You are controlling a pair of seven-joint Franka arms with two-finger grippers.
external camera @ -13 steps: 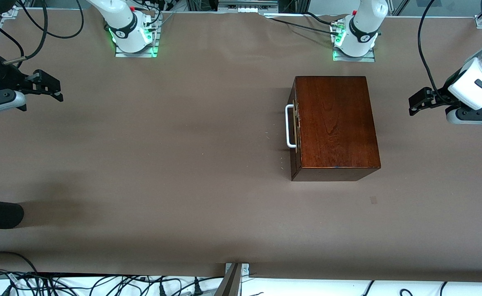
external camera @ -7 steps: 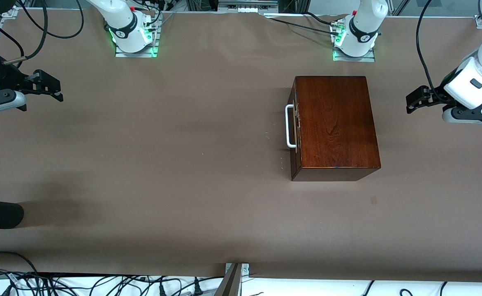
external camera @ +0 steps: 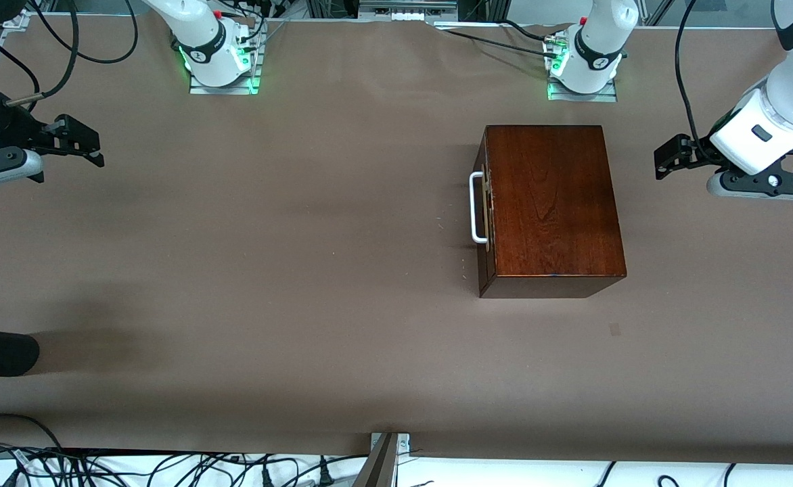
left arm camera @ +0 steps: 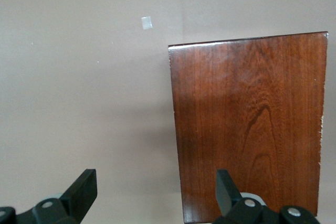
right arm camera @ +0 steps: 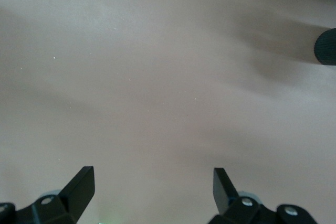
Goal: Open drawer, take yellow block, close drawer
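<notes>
A dark reddish-brown wooden box (external camera: 551, 203) stands on the table near the left arm's base. Its drawer is shut; the white bar handle (external camera: 477, 207) faces the right arm's end of the table. The yellow block is hidden. My left gripper (external camera: 667, 161) is open and empty, in the air beside the box at the left arm's end of the table. In the left wrist view the box top (left arm camera: 249, 124) shows past my open left gripper (left arm camera: 156, 187). My right gripper (external camera: 85, 145) is open and empty, waiting over the right arm's end of the table; its wrist view (right arm camera: 153, 184) shows bare table.
Brown paper (external camera: 268, 270) covers the table. A dark cylinder end (external camera: 1, 352) juts in at the right arm's end, nearer the front camera, and shows in the right wrist view (right arm camera: 325, 46). A small pale patch (external camera: 614, 329) lies nearer the camera than the box. Cables hang along the table's front edge.
My left gripper has moved toward the box and slightly up the front view. The right arm, the box and its drawer have not moved.
</notes>
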